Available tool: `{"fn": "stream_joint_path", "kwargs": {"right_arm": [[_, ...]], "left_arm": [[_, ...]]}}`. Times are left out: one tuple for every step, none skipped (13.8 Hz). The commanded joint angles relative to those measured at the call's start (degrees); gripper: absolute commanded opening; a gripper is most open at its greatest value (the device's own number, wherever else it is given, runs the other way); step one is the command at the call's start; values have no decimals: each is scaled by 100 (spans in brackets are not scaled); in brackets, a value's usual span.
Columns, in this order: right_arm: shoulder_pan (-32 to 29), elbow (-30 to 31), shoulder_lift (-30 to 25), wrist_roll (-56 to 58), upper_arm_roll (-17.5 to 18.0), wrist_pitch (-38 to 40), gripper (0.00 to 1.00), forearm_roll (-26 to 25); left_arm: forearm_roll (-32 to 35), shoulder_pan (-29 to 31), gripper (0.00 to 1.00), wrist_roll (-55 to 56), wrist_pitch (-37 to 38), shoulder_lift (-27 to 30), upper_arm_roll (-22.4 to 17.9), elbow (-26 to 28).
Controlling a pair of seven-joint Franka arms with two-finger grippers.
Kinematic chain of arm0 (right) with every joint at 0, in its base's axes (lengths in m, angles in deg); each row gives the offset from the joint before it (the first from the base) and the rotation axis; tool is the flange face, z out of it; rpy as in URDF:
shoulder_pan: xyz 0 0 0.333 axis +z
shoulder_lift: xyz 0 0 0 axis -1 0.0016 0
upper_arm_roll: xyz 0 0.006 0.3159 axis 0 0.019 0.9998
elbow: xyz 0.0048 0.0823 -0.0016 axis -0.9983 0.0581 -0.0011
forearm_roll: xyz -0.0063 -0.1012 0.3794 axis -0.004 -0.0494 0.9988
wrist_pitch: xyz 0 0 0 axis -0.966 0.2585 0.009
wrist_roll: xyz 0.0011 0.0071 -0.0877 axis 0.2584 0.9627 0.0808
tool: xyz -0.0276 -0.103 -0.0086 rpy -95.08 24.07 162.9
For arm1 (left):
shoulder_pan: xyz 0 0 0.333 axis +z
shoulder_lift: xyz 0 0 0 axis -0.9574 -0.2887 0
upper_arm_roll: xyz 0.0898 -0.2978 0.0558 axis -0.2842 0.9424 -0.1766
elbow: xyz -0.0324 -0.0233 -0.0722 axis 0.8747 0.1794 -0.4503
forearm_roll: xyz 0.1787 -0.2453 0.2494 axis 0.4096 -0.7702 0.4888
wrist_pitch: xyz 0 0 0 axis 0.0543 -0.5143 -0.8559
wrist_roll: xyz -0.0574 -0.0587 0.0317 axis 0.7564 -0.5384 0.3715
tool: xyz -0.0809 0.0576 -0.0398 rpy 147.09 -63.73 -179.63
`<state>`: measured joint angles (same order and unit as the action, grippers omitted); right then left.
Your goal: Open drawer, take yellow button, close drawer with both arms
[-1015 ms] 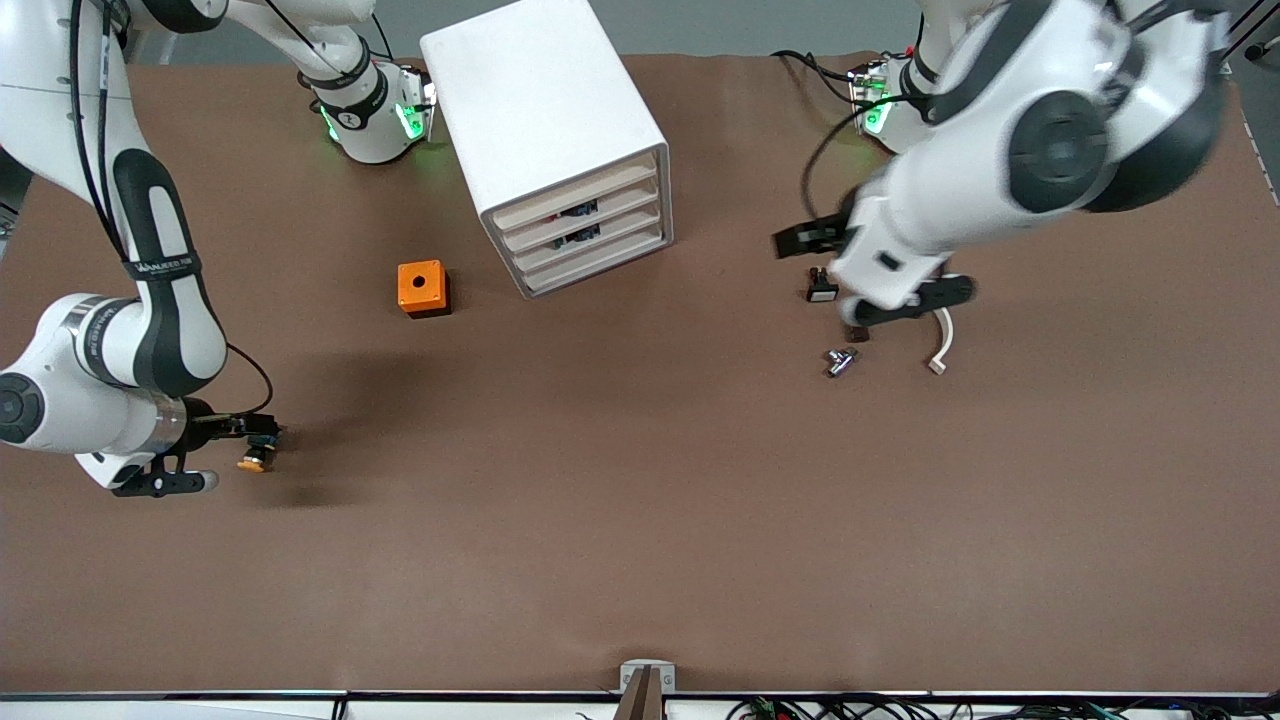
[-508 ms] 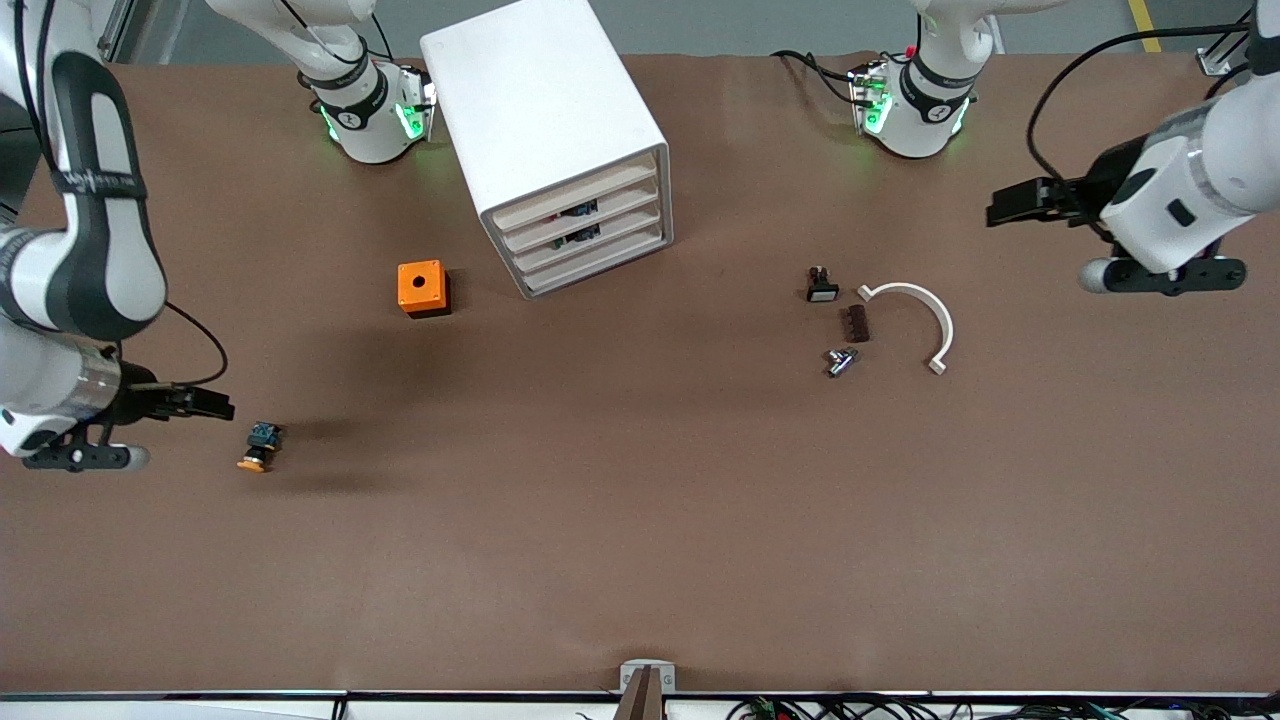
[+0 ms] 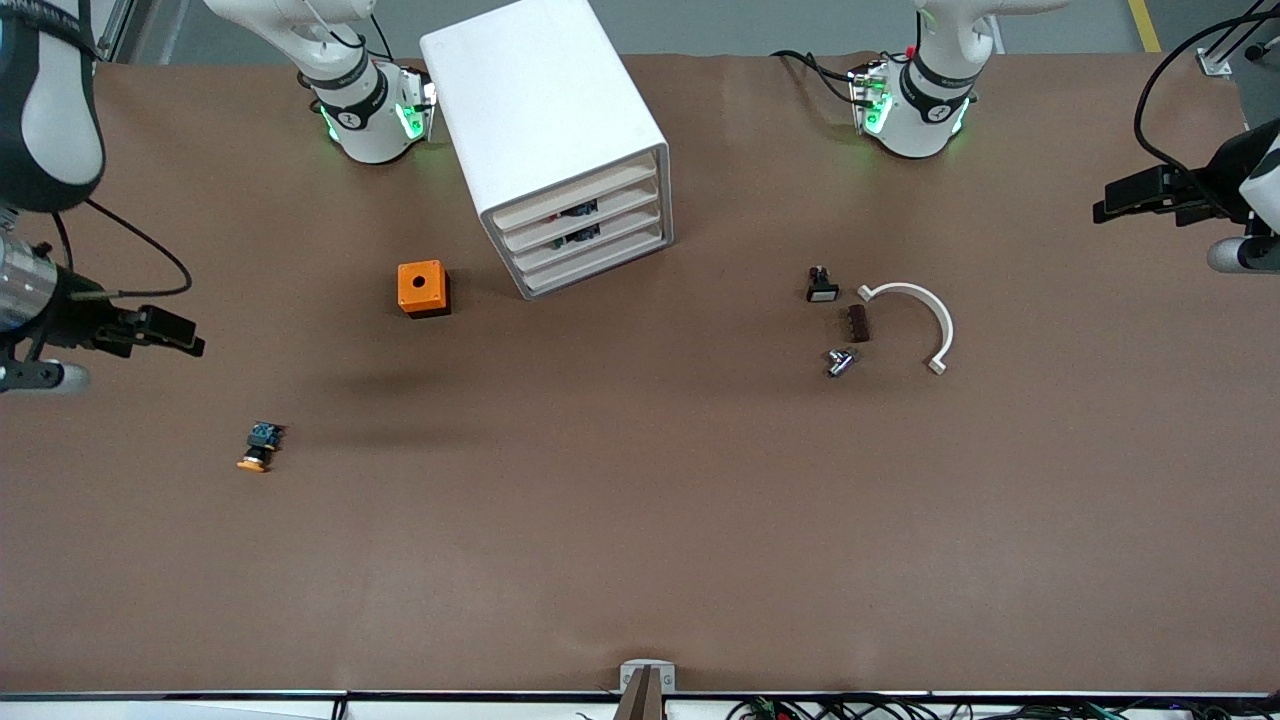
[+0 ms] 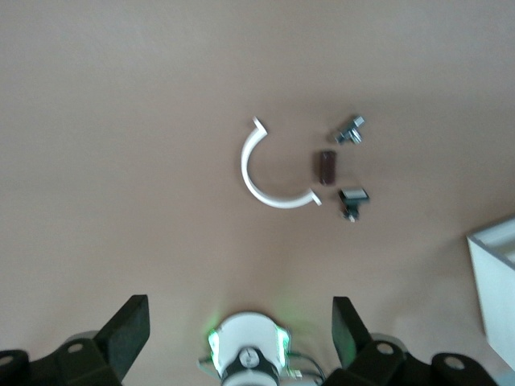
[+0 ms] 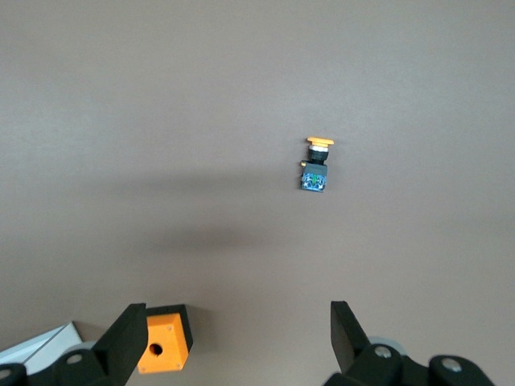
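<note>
Within the last second both arms had pulled back from the middle of the table; the right gripper (image 3: 150,335) had let the button (image 3: 259,447) go and lifted away toward its own end, its fingers spread wide and empty; the left gripper (image 3: 1150,200) had swung off the cluster of small parts (image 3: 850,325) to its end, fingers likewise wide and holding nothing. The drawer (image 3: 575,195) sat flush in the cabinet (image 3: 530,100); judging by this, the task looked finished. The button lay free on the table, nearer the front camera than the orange cube box (image 3: 422,288); its long axis ran roughly toward that camera, orange cap leading.
</note>
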<state>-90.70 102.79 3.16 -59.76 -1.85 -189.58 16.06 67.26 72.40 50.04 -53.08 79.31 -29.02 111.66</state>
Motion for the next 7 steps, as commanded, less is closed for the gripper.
{"fn": "stream_joint_path", "kwargs": {"right_arm": [[17,213,-467,-65,-1,139,100,0],[61,204,-582,-56,-1,218,100,-18],[88,178,-679,-56,-1,314,100,-79],[131,169,-767,-65,-1,394,100,-184],[219,160,-889,-134,-1,508,100,-298],[246,151,-1012,-213,-1,587,100,-386],[255,151,-1135,-232,8,710,100,-439]], "left_arm": [[195,-103,100,-13,-678,220,-4,391],[195,-111,100,-13,-819,202,-4,382],[195,-120,100,-13,-925,176,4,382],[195,-120,100,-13,-1004,123,48,382],[204,-120,100,21,-1031,97,109,347],[204,-120,100,39,-1049,96,118,321],[204,-120,100,65,-1084,88,119,233]]}}
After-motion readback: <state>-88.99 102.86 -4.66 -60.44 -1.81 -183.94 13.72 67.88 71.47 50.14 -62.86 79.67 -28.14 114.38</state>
